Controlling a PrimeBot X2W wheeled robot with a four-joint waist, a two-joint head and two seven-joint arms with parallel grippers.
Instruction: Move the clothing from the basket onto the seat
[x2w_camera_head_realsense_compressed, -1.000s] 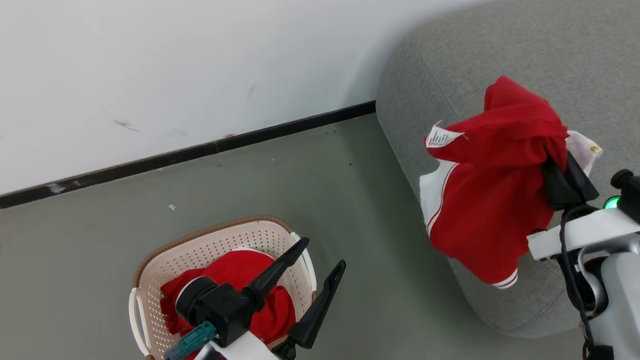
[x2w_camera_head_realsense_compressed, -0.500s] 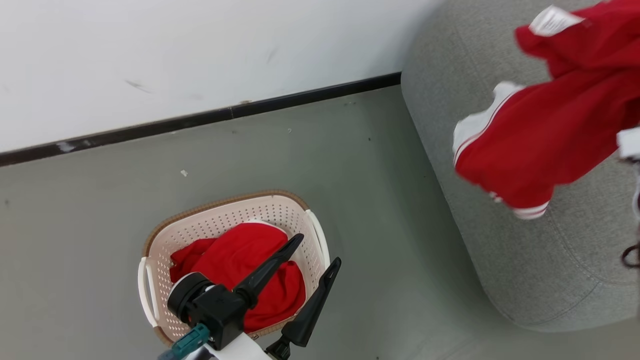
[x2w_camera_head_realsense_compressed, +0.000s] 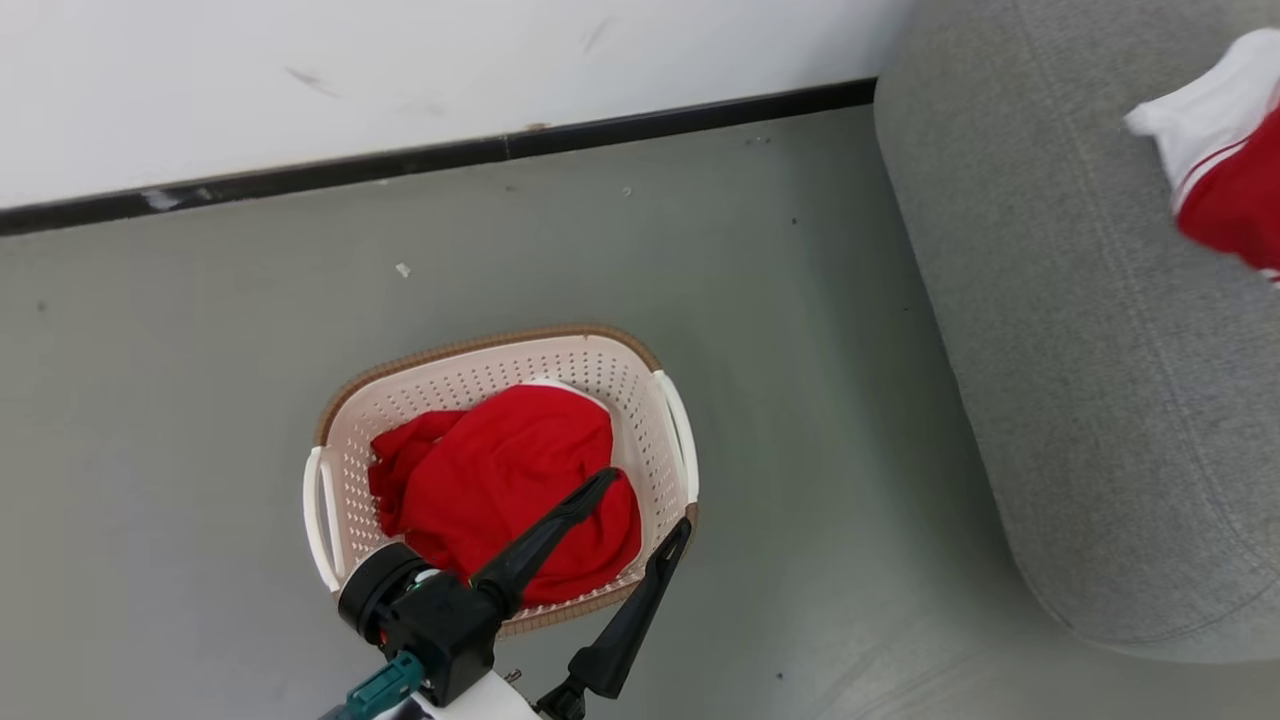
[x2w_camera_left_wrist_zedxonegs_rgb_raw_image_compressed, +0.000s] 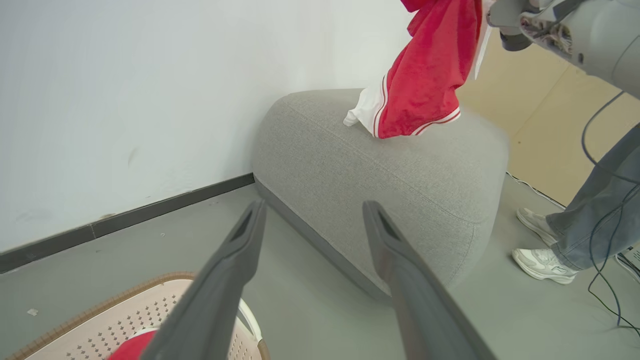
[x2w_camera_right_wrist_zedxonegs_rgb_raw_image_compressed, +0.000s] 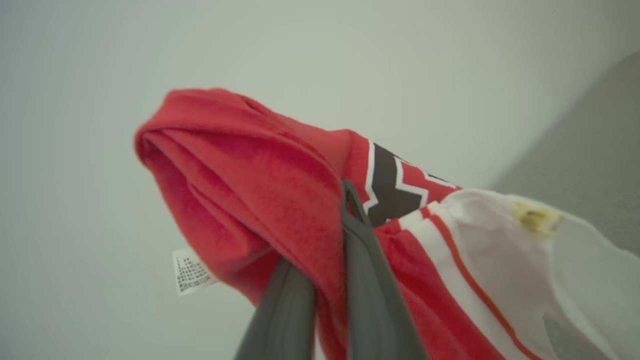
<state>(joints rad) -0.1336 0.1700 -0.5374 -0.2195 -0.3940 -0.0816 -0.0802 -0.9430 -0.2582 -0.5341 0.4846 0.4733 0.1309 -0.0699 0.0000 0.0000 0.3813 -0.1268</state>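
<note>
A red garment (x2w_camera_right_wrist_zedxonegs_rgb_raw_image_compressed: 240, 165) is clamped by the right gripper (x2w_camera_right_wrist_zedxonegs_rgb_raw_image_compressed: 320, 235), seen above the seat (x2w_camera_left_wrist_zedxonegs_rgb_raw_image_compressed: 400, 165) from the left wrist; the left gripper (x2w_camera_head_realsense_compressed: 647, 500) is spread empty.

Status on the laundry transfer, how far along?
Done: no garment released yet on the large grey fabric sofa. In hand: the right gripper is shut on a red garment with white trim, hanging over the sofa. Left: a second red garment lies in the oval cream perforated basket, the open left gripper above it.
</note>
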